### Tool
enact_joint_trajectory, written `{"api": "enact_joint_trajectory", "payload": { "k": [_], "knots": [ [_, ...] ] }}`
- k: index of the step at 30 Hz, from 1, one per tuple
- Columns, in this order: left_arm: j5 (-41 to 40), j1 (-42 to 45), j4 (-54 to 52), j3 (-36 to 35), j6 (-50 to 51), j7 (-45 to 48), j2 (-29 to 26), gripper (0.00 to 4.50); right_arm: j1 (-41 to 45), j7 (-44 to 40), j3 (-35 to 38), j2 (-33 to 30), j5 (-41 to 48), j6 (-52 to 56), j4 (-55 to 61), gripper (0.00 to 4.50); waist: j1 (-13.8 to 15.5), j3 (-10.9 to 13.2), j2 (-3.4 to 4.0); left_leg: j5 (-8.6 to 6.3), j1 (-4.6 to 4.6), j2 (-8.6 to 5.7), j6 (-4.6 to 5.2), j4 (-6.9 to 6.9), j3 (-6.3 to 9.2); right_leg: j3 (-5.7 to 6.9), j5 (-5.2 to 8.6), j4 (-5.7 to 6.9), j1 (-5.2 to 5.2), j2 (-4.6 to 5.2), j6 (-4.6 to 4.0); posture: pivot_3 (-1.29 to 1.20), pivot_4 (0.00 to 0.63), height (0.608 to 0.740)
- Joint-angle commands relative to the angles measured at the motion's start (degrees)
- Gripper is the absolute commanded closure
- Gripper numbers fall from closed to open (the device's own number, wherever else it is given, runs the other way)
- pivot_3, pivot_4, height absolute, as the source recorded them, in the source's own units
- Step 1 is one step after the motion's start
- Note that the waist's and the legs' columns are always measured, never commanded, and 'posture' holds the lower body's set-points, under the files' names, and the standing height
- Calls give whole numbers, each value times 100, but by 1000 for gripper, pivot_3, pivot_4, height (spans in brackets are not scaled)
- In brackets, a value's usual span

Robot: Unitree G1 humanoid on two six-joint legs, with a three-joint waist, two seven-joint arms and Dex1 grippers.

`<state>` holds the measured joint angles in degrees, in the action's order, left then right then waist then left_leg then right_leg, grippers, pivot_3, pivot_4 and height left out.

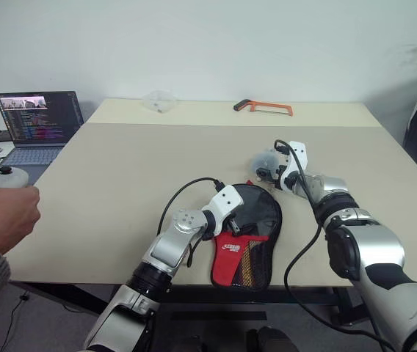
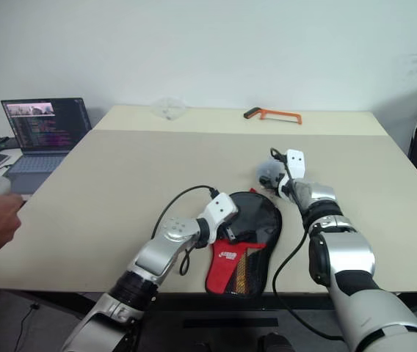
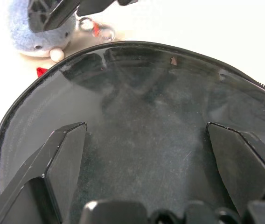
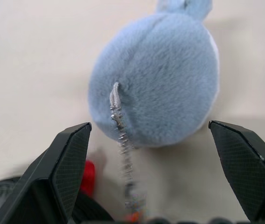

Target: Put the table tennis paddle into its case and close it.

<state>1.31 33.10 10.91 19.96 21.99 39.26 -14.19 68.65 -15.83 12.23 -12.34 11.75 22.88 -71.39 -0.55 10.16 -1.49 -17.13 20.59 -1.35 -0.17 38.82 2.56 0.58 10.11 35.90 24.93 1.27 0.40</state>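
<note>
Case (image 1: 247, 235) under left pincer (image 3: 146, 140) — jaws apart

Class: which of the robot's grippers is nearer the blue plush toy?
Right. The right gripper is open around the blue plush toy; the left gripper is over the case.

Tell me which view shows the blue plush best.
Right wrist view: the plush sits large between the open right pincer fingers, chain visible. Left wrist view catches its face at a corner; the eye views show it small beyond the case.
</note>
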Motion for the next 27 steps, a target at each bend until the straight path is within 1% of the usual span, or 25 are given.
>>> {"api": "enact_joint_trajectory", "payload": {
  "k": [1, 4, 5, 6, 8, 14, 17, 23, 27],
  "knots": [
    [206, -199, 214, 262, 202, 6, 12, 0, 192, 167, 108, 26, -51, -339, -93, 59, 1, 0, 0, 0, 1, -1, 0, 0, 0, 0, 0, 0, 0, 0, -1, 0, 150, 740],
    [204, -206, 204, 272, 212, -9, 42, 0, 164, 348, 93, 174, -107, -554, -203, 59, -1, 0, 0, 0, 0, -1, 0, 0, -2, -2, -1, 0, 0, 0, -2, 0, 150, 740],
    [203, -209, 199, 274, 215, -12, 47, 0, 154, 394, 80, 205, -131, -605, -226, 449, -2, 0, 1, 0, 0, 0, 0, 0, -1, -2, -1, 0, 0, 1, -2, 0, 150, 740],
    [203, -215, 192, 276, 218, -14, 49, 0, 145, 436, 87, 238, -146, -644, -249, 648, -3, 0, 1, 0, -1, 0, 0, 0, -1, -2, -1, 1, 0, 1, -2, 0, 150, 740],
    [206, -225, 177, 273, 229, -15, 55, 0, 136, 511, 113, 297, -174, -714, -286, 1320, -3, 0, 0, 0, -1, 1, 0, 0, 0, -1, -1, 1, 0, 0, -2, 0, 150, 740],
    [217, -256, 131, 270, 259, -28, 61, 0, 159, 745, 115, 407, -233, -1034, -345, 3575, -7, 0, 1, 0, -1, 0, 0, 0, 0, -2, -1, 0, 1, 0, -2, 0, 150, 740],
    [219, -283, 100, 271, 275, -40, 56, 0, 183, 797, 96, 403, -282, -1165, -362, 4477, -17, 0, 0, 0, -1, 0, 0, 0, 0, -2, -1, 0, 1, 0, -2, 0, 150, 740],
    [209, -309, 52, 286, 317, -67, 69, 0, 205, 830, 162, 361, -297, -1227, -360, 4477, -43, 0, 1, 0, -1, 0, 0, -1, 0, -2, -1, 1, 0, 0, -2, 0, 150, 740],
    [213, -313, 53, 313, 318, -57, 85, 0, 257, 594, 77, 251, -393, -1162, -252, 4477, -49, 0, 1, 0, -1, 0, 0, 0, 0, -2, -1, 1, 0, 0, -2, 0, 150, 740]
  ]
}}
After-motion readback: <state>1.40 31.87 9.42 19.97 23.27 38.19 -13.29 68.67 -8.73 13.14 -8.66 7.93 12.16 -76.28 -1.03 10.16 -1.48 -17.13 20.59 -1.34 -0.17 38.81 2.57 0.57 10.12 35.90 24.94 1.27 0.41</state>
